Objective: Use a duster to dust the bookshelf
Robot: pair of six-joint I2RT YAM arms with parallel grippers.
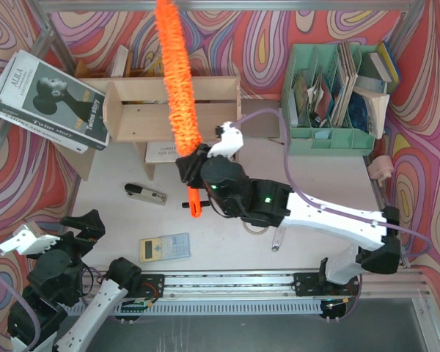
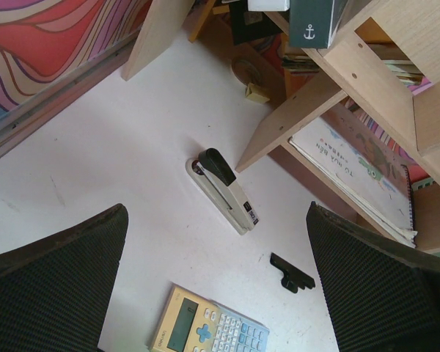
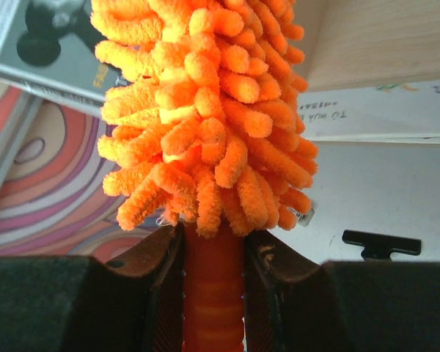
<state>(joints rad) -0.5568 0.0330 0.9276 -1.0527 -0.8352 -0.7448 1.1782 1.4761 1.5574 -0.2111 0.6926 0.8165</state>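
The orange fluffy duster point(image 1: 177, 73) is held roughly level over the plywood bookshelf point(image 1: 139, 110), its head reaching past the shelf's top toward the back wall. My right gripper point(image 1: 192, 165) is shut on the duster's orange handle just below the fluffy head; the handle end point(image 1: 195, 205) sticks out toward me. In the right wrist view the handle point(image 3: 213, 293) sits clamped between both pads, the head point(image 3: 205, 110) filling the view. My left gripper point(image 1: 84, 227) is open and empty at the near left, above the table. The bookshelf's leg point(image 2: 286, 125) shows in the left wrist view.
A stapler point(image 1: 145, 193) point(image 2: 224, 189), a calculator point(image 1: 164, 247) point(image 2: 209, 331) and a small black clip point(image 2: 292, 273) lie on the table. A grey book point(image 1: 48, 103) leans at the far left. A mint-green file organizer point(image 1: 330, 99) stands at the back right. A booklet point(image 2: 356, 176) lies under the shelf.
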